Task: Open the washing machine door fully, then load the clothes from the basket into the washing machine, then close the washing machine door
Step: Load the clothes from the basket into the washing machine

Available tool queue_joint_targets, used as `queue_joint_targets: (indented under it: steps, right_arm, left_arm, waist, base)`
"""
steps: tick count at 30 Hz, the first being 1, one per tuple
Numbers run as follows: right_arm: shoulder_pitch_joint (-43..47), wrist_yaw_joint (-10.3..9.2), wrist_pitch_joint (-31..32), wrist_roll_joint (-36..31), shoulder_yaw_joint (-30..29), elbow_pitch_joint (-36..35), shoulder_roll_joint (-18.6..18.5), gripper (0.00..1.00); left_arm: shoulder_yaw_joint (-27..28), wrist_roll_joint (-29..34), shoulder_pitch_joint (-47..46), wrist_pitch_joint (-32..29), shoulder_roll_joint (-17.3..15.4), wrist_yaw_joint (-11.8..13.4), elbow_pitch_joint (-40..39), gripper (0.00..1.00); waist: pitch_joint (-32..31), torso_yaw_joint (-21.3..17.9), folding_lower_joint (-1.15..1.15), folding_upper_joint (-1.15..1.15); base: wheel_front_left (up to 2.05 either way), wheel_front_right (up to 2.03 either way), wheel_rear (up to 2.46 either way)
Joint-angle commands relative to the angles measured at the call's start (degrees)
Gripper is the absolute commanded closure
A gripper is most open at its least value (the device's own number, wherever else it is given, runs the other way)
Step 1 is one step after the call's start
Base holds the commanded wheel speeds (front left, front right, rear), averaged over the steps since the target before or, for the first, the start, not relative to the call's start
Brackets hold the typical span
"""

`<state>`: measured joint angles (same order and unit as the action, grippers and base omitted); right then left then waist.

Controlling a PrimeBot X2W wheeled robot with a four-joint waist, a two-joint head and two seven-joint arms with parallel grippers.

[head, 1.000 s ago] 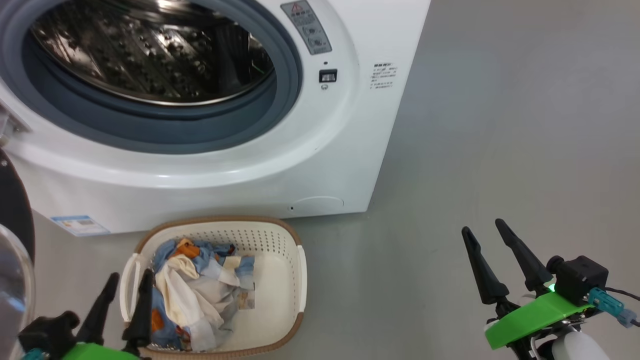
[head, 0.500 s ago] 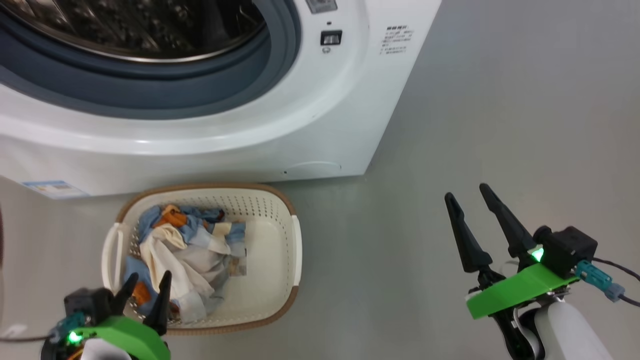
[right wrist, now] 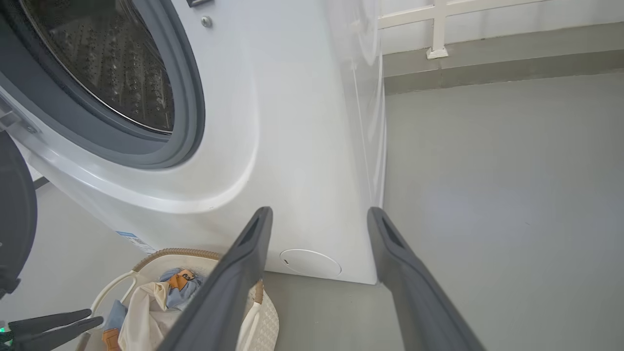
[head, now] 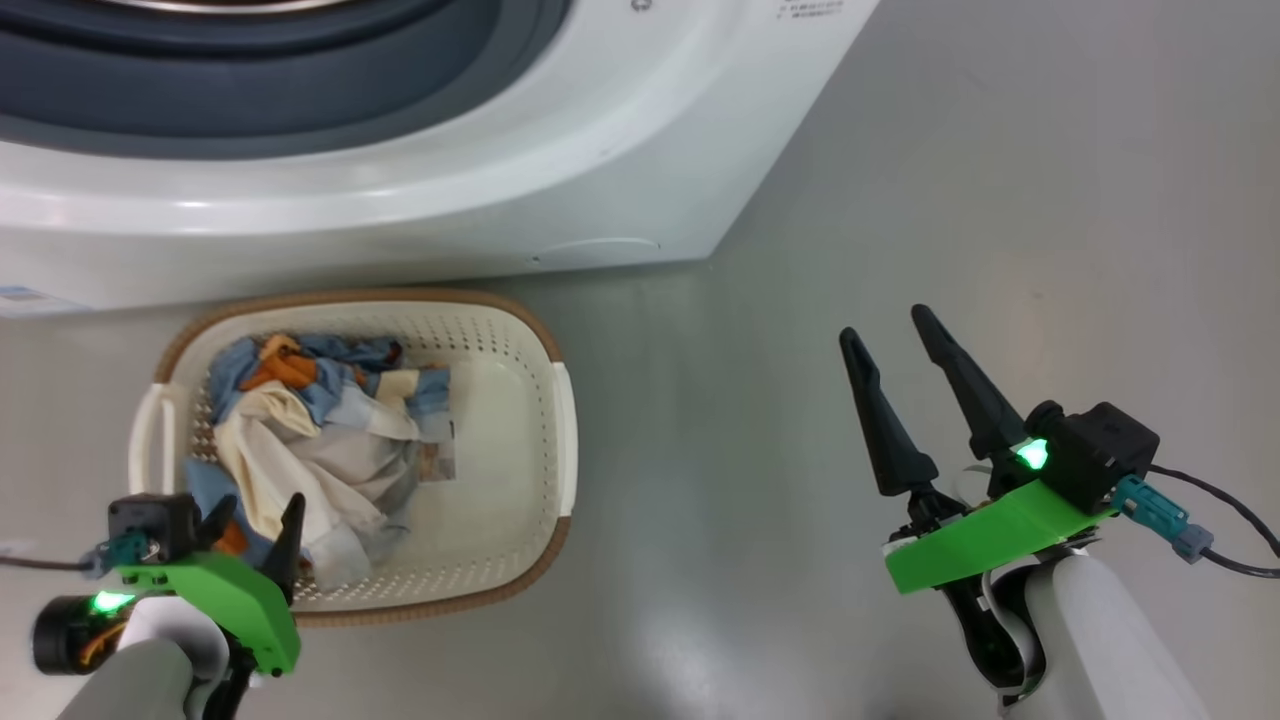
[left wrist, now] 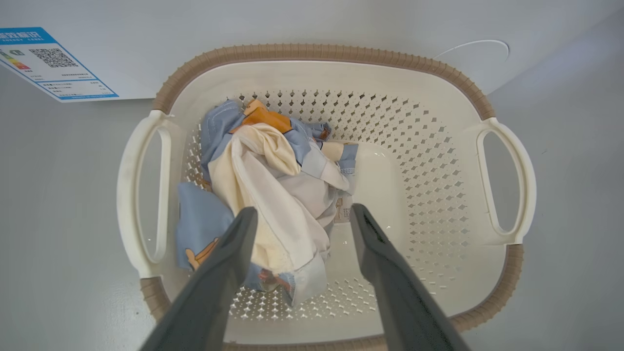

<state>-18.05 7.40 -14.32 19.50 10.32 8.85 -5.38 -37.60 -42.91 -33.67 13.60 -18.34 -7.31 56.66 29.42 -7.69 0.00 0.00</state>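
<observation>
Washing machine [head: 420, 210] is seen with an empty drum and the washing machine door [right wrist: 14, 219] swung aside, so opening is judged done. Loading and closing are left: the basket [head: 562, 430] before it is seen holding the clothes [head: 300, 450]. The left gripper [head: 258, 518] is held spread just over them, nothing gripped; the right gripper [head: 885, 325] is held spread and empty, well apart.

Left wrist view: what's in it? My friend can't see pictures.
The left gripper, open, points at blue and cream clothes piled in a cream basket on a grey floor. A white washing machine stands behind the basket.
</observation>
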Motion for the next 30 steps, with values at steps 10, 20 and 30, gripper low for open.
queue_joint_targets:
  steps: [10,20,30]
  right_arm:
    - [-2.59,0.09,-0.68,-1.40,2.49,-2.55,1.82,0.00]
    - [-3.86,0.09,-0.68,-1.98,3.06,-3.45,2.36,0.00]
    - [-5.17,0.09,-0.68,-1.67,4.04,-4.24,2.48,0.00]
  left_arm:
    - [-6.46,-4.39,-6.79,-1.67,-5.81,-0.18,5.05,0.00]
    - [-10.76,-7.21,-10.60,-3.03,-7.32,-0.18,8.03,0.00]
    - [-14.67,-10.21,-13.21,-3.99,-8.71,-0.18,8.75,0.00]
  waist:
    - [7.19,-2.97,0.00,0.00]
    - [10.19,-4.04,0.00,0.00]
    - [12.18,-4.69,0.00,0.00]
  base:
    - [0.00,0.00,0.00]
    - [0.00,0.00,0.00]
    - [0.00,0.00,0.00]
